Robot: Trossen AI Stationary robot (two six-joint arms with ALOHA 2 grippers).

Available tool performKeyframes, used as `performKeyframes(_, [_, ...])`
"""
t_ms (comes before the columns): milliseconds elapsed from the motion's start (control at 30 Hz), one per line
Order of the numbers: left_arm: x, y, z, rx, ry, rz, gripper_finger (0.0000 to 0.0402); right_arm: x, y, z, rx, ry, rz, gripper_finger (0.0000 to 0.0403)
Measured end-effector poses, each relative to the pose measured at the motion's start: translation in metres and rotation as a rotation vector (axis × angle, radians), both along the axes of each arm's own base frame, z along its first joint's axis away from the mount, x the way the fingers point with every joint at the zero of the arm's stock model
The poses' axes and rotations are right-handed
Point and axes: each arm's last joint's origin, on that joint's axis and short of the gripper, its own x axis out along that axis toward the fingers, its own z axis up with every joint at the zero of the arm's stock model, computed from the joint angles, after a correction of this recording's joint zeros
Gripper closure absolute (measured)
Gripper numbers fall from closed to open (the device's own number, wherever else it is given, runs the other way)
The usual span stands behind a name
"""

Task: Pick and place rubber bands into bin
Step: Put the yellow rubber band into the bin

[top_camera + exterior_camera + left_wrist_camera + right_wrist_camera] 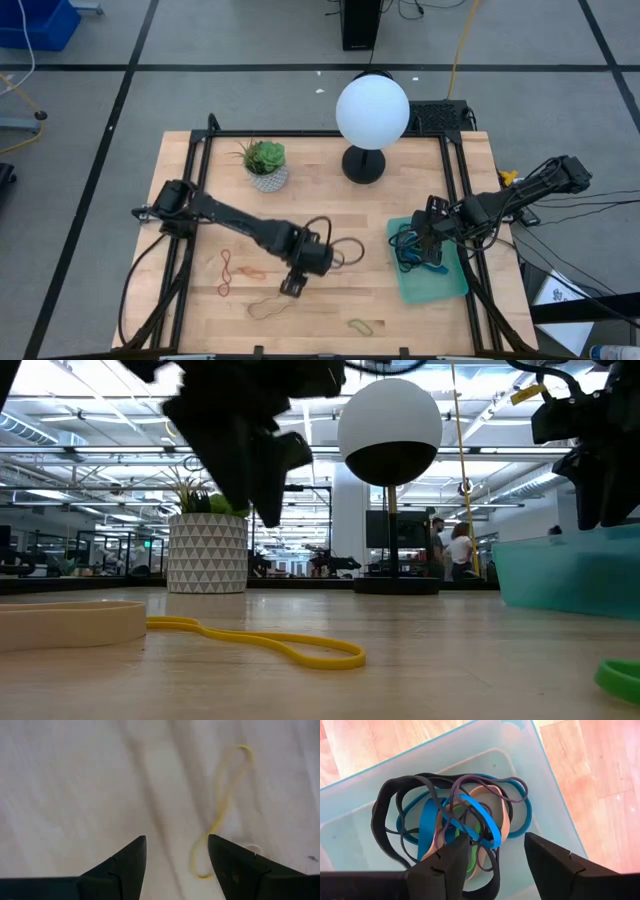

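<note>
The teal bin (pixel 452 285) lies at the table's right. It holds a pile of rubber bands (pixel 465 815) in black, blue, tan, purple and green. My right gripper (pixel 495 850) hangs open just above that pile, touching nothing; the high view shows it over the bin's far part (pixel 430 238). My left gripper (pixel 175 855) is open above the bare wood near the table's middle (pixel 293 286), pointing steeply down. A yellow band (pixel 225 800) lies flat on the table just beside one of its fingers. Red and orange bands (pixel 228 270) and a green band (pixel 360 326) also lie loose.
A white patterned plant pot (pixel 267 166) stands at the far left. A lamp with a white globe (pixel 372 108) stands at the far middle. In the low view a wide tan band (pixel 70 622) lies near the front edge. Black cables (pixel 335 245) loop beside the left arm.
</note>
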Motion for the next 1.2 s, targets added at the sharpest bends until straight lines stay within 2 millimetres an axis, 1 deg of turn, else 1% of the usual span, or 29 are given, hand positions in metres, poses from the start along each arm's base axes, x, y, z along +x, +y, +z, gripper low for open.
performKeyframes(133, [-0.007,-0.022,0.0,0.055,-0.013,-0.012,0.0183,0.001,0.0,0.0,0.002,-0.006,0.001,0.022])
performKeyframes(200, [-0.009,-0.028,0.0,0.078,-0.022,0.009,0.0183,0.002,0.001,0.0,0.007,-0.019,0.001,0.0221])
performKeyframes(333, [-0.007,-0.039,-0.003,0.052,-0.049,0.052,0.0183,0.006,0.002,0.002,0.021,-0.065,0.013,0.022])
performKeyframes(400, [-0.007,-0.045,-0.009,0.059,-0.041,0.035,0.0183,0.008,0.003,0.003,0.028,-0.085,0.022,0.0218])
performKeyframes(600, [-0.006,-0.061,-0.035,0.086,0.004,-0.038,0.0183,0.01,0.004,0.003,0.039,-0.11,0.022,0.0221])
performKeyframes(733, [-0.004,-0.064,-0.051,0.092,0.046,-0.032,0.0183,0.011,0.004,0.003,0.04,-0.113,0.022,0.0221])
performKeyframes(867, [-0.002,-0.062,-0.064,0.083,0.088,0.001,0.0183,0.011,0.004,0.004,0.042,-0.119,0.022,0.0221])
performKeyframes(967, [0.0,-0.061,-0.068,0.042,0.117,0.012,0.0183,0.012,0.005,0.004,0.046,-0.127,0.022,0.0222])
performKeyframes(1067, [0.0,-0.061,-0.07,0.064,0.111,0.023,0.0187,0.012,0.005,0.004,0.049,-0.134,0.022,0.0224])
performKeyframes(1133, [0.0,-0.061,-0.07,0.09,0.1,0.029,0.0199,0.013,0.005,0.004,0.05,-0.137,0.022,0.0224])
performKeyframes(1200, [0.0,-0.061,-0.071,0.093,0.1,0.04,0.022,0.013,0.005,0.004,0.05,-0.137,0.022,0.0223])
